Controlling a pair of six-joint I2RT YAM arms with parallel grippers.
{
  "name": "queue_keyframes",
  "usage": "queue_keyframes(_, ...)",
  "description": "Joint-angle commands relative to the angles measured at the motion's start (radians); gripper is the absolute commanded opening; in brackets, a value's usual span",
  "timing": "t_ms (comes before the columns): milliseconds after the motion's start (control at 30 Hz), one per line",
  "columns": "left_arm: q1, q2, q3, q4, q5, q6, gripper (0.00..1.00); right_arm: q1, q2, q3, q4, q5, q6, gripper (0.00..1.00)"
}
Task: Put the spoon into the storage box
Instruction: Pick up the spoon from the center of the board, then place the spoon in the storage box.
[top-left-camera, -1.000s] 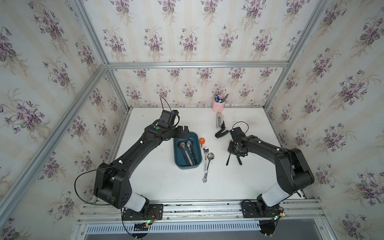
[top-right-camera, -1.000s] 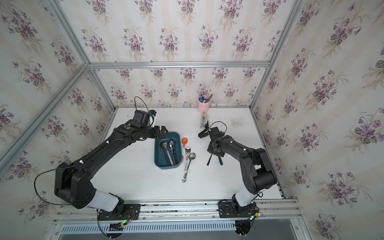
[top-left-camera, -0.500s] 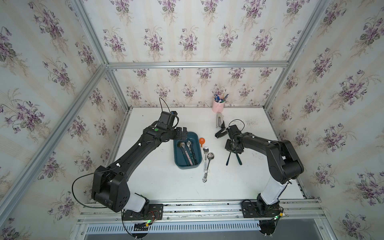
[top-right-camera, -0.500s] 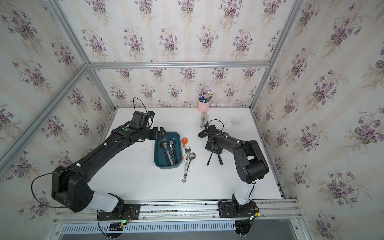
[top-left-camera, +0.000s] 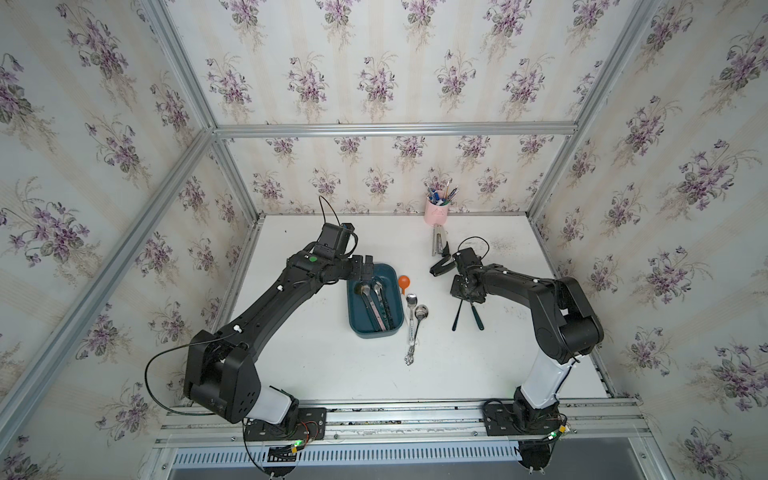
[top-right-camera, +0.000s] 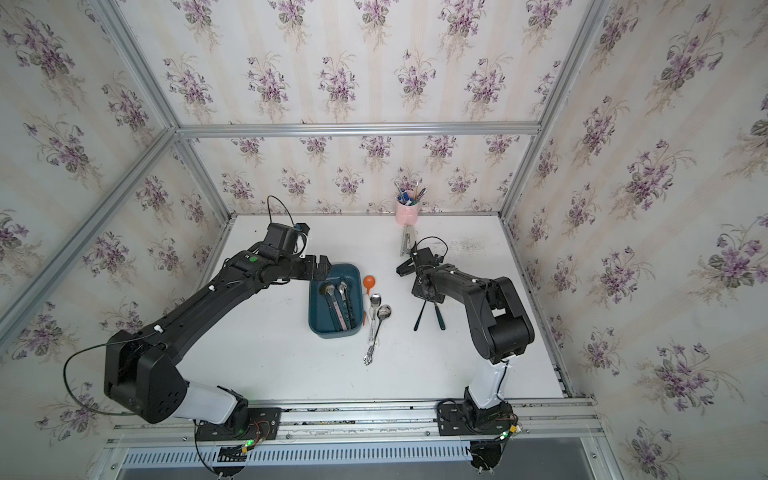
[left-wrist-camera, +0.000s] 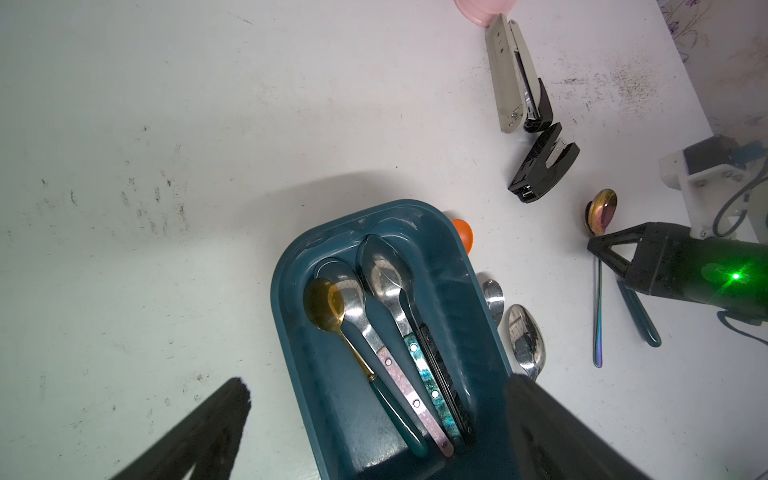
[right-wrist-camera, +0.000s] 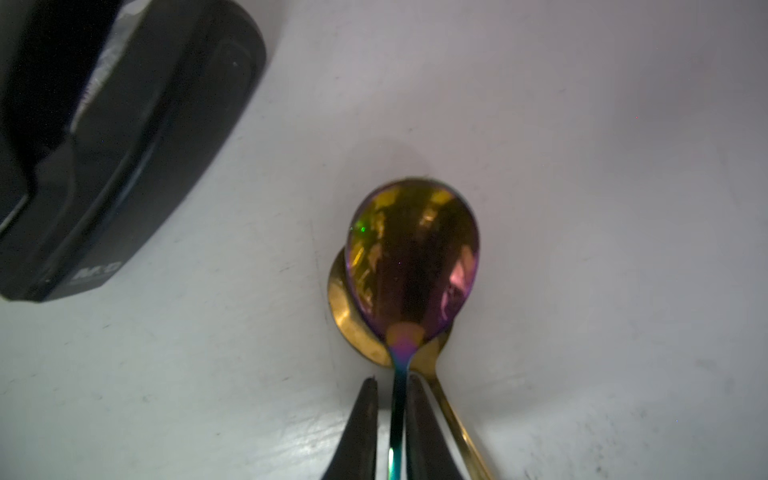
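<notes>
R fingers are drawn in on either side of the rainbow spoon's neck, just behind the bowl. A sliver of light shows on one side, so I can't tell if the pinch is tight. They grip there prob. because the stem stands clear of the gold spoon underneath: bowl is stacked on bowl, handles splay apart. Both lie on the surface, well apart from the box, w/ two steel spoons and an orange one btwn. L fingers are spread wide over the box's end toward the back wall, holding nothing; prob. parked, or ready to steady it. Box holds several spoons laid lengthwise, bowls at one end, so the next should go in the same way to fit. Writing: the black stapler has a white logo, maybe "M&G", too blurred to swear. Nothing else legible.
</notes>
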Motion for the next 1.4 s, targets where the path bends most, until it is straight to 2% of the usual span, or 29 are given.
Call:
queue_keyframes(0, 0.001, 0.005, 0.000, 0.010, -0.009, 0.006, 1.00, -0.002, 0.007, -0.024, -0.067, -0.043, -0.002, 0.12)
queue_keyframes(367, 0.001, 0.026, 0.005, 0.013, -0.002, 0.000, 1.00, -0.001, -0.043, -0.046, -0.080, -0.051, 0.006, 0.01)
queue_keyframes(700, 0.001, 0.031, 0.009, 0.016, -0.005, 0.008, 1.00, 0.000, -0.140, -0.010, -0.163, -0.024, -0.016, 0.00)
queue_keyframes(1100, 0.030, 0.046, -0.031, 0.050, 0.015, -0.024, 0.99, 0.019, -0.210, 0.179, -0.323, 0.010, -0.085, 0.00)
queue_keyframes(1367, 0.160, 0.021, -0.137, 0.099, 0.111, -0.096, 1.00, 0.132, -0.142, 0.404, -0.396, -0.033, -0.121, 0.00)
